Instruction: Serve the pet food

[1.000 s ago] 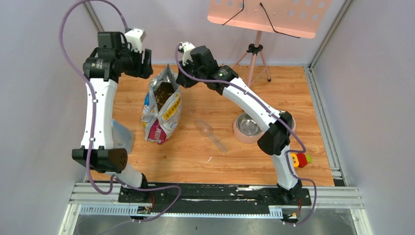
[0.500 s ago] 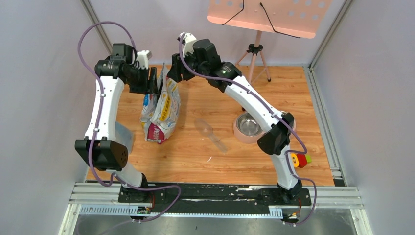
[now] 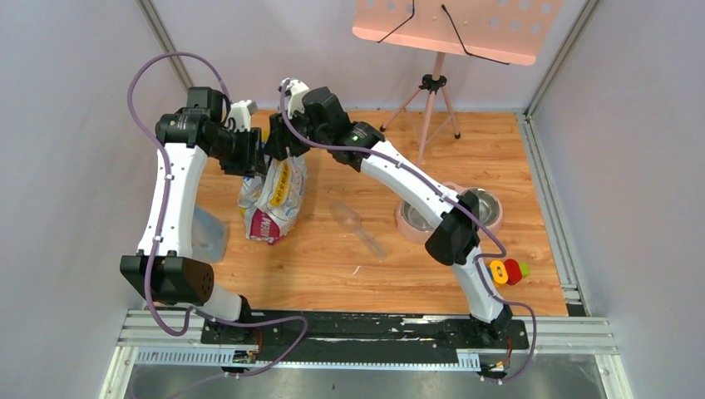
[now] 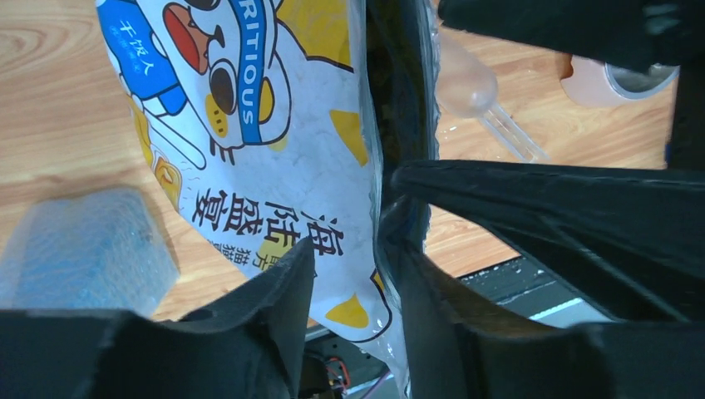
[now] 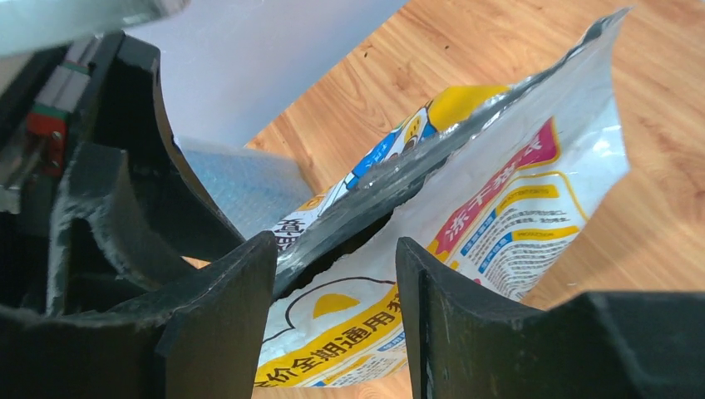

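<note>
Edges: we are seeing the wooden bench (image 3: 332,274) closed in by grey walls at the left, right and top of the overhead frame, with a metal rail (image 3: 374,332) running along its lower edge.
Open room: the widest bare wood is lying in the lower middle and at the upper right; the upper left is crowded with both arms.
Left gripper (image 4: 353,259): its jaws are standing partly apart, straddling the top edge of the bag (image 3: 274,195); one finger (image 4: 432,307) is touching the foil, and we are seeing no firm pinch.
Right gripper (image 5: 337,249): released, its jaws are standing apart just over the bag's mouth and grasping nothing.
Pet food (image 4: 399,75): it is sitting inside the bag, showing only as a dark mass in the narrow slit of the mouth.
Bag: it is standing upright at the upper left of the overhead frame, between the two grippers.
Nearby: a clear scoop (image 3: 359,226) is lying just right of the bag; a pink stand with steel bowls (image 3: 420,218) is sitting further right, partly under the right arm.
In the way: a bubble-wrap pouch (image 3: 208,234) is lying at the lower left of the bag beside the left arm; a music stand (image 3: 432,91) is standing at the top; a red and yellow toy (image 3: 509,271) is lying at the lower right.
</note>
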You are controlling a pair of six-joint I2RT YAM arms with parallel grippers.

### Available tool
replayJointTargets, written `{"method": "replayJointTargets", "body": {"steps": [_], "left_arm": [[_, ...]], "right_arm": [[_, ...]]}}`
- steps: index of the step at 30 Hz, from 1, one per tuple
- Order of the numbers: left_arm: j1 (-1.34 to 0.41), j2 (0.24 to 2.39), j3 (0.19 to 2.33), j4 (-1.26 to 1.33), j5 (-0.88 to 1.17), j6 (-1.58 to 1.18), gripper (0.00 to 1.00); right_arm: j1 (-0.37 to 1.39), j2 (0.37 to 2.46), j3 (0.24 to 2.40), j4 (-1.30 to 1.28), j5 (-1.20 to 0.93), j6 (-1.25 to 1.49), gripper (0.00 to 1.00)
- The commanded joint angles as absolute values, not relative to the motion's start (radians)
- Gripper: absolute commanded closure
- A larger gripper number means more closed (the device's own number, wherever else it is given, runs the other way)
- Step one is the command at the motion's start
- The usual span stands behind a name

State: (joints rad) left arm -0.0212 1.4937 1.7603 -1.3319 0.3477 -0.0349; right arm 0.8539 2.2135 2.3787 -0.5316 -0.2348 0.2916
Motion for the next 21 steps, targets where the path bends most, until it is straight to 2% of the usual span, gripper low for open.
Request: {"method": "replayJointTargets", "body": {"steps": [1, 4, 9, 17, 21], "left_arm": [[-0.023, 1.498, 1.765, -1.295, 0.391, -0.057, 0.42], [-0.023, 1.499, 1.765, -1.284, 0.399, -0.06, 0.42], [-0.023, 1.516, 1.759, -1.267, 0.417, -0.052, 0.54], [-0.023, 1.591, 1.785, -1.25, 0.43, -0.024, 0.62], [-0.025, 1.619, 1.844, -1.249, 0.37, -0.003, 0.76]], "right_arm": [[0.862, 2.22, 2.371, -0.471, -0.204, 0.352, 0.44], [0.868, 2.219, 2.363, -0.487, -0.143, 0.351, 0.45], [0.87, 2.209, 2.348, -0.532, -0.108, 0.345, 0.46], [0.867, 2.19, 2.32, -0.561, -0.109, 0.327, 0.46], [0.863, 2.185, 2.32, -0.584, -0.077, 0.31, 0.48]]}}
